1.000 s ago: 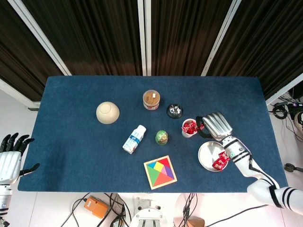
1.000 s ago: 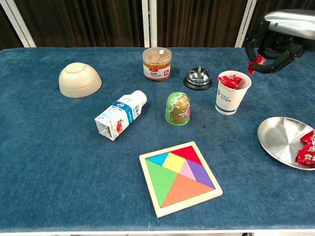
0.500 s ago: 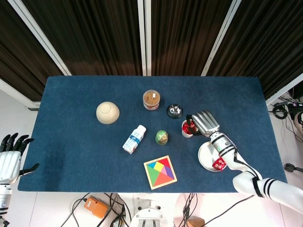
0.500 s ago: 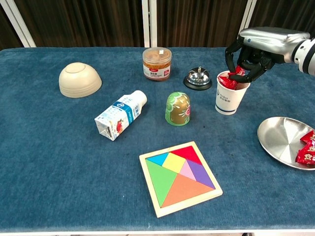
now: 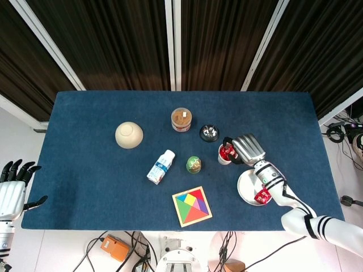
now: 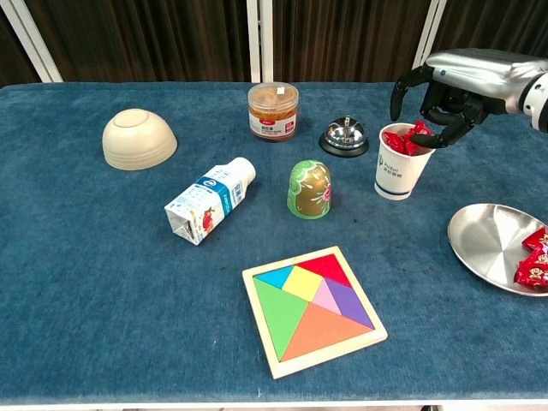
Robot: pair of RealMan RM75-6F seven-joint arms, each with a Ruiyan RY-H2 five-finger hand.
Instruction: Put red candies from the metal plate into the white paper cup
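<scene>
Right hand (image 6: 445, 107) over white paper cup (image 6: 402, 167), fingers spread, nothing gripped; red candies (image 6: 535, 261) wait on metal plate (image 6: 484, 244), nearer the robot, right arm's side

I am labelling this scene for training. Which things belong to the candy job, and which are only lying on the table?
Job: white paper cup, red candies, metal plate, right hand.

Lying about: upturned bowl, milk carton, jar, bell, painted egg, tangram puzzle.
</scene>
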